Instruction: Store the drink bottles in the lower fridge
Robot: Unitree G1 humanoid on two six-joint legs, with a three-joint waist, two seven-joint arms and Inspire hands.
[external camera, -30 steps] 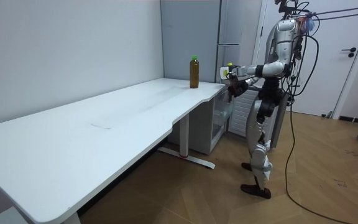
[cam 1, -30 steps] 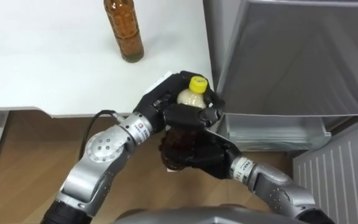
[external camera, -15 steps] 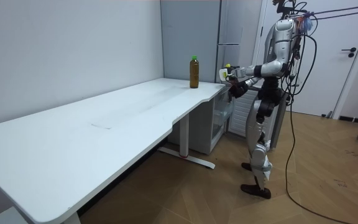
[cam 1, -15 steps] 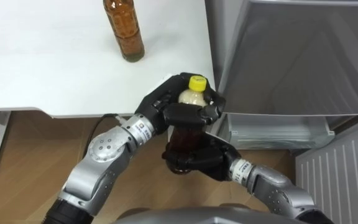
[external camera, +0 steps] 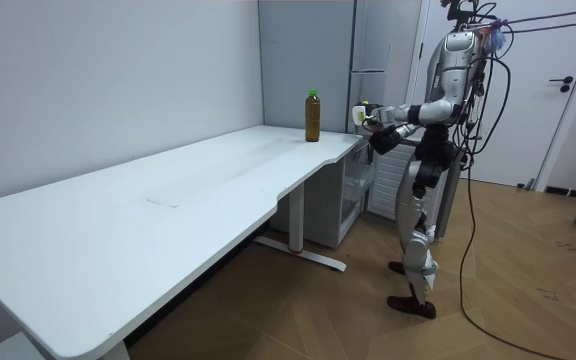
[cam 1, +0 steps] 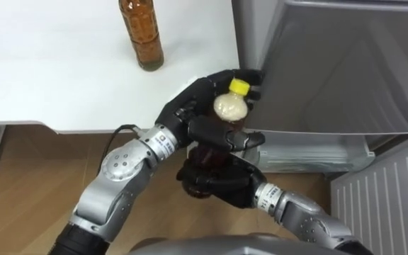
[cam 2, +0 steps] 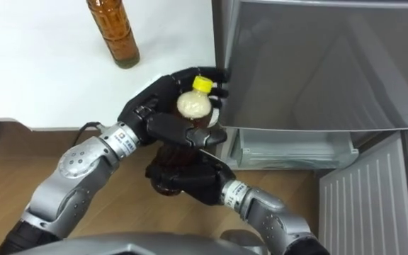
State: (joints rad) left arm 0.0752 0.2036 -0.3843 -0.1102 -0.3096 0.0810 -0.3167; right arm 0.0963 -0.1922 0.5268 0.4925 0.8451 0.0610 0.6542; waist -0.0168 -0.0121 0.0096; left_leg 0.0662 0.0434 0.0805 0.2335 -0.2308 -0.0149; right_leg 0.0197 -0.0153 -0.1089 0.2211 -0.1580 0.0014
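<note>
Clasping dark-drink bottle (cam 1: 227, 110): right hand (cam 1: 222, 186).

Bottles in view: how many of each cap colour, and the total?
Yellow-capped bottle: 1, gripped by right hand, left hand letting go.
Green-capped bottle: 1, standing on the table.
Total: 2.

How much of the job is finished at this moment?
Done: the lower fridge stands open. In hand: the right hand grips the yellow-capped bottle beside it as the left hand lets go. Left: this bottle goes in, then the second bottle on the table.
</note>
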